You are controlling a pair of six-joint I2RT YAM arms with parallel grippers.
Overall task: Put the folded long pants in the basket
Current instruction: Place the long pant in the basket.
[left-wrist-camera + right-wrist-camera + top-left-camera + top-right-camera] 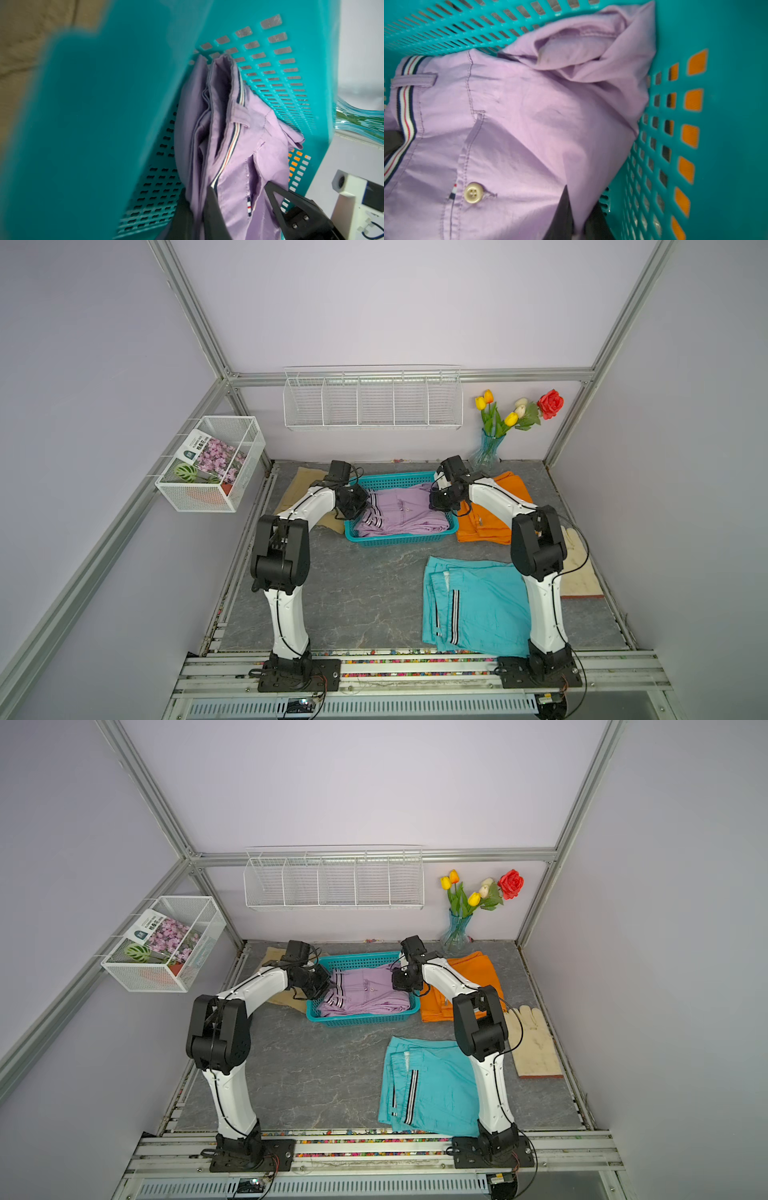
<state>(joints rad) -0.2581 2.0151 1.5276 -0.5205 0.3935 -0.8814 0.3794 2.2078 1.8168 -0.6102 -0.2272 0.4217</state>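
**While both grippers pinch it, the lilac pair lies inside the teal basket**

Although a flower-printed packet point(208, 452) in the white mesh basket point(245, 472) on the left wall carries a logo and some lines of writing, they are too small to read. No other label or brand can be made out.

Both arms stand on bases at the near rail. The left arm point(286, 556) and right arm point(540, 556) each rise, bend sharply at a black elbow, and reach forward with the wrist tipped down into the basket point(399, 540) from opposite ends.

The left gripper point(360, 506) is pressed together on the lilac pants point(401, 510) at their striped end. In the left wrist view its black fingers point(216, 207) have cloth caught between them. The right gripper point(435, 501) is likewise closed on the same pants at the opposite end, and a fold of fabric runs between its fingers point(564, 212) in the right wrist view. A cream button point(473, 192) and navy, white and red trim show on the cloth.

The lilac pants fill the basket, slightly rumpled, one corner riding up the far wall. The other pairs lie on the grey table point(365, 585):
- The orange pants point(486, 522) are just beside the basket on the right.
- The tan pants point(299, 485) are on its left.
- The turquoise pants point(478, 605) are nearer the rail, partly under the right arm.
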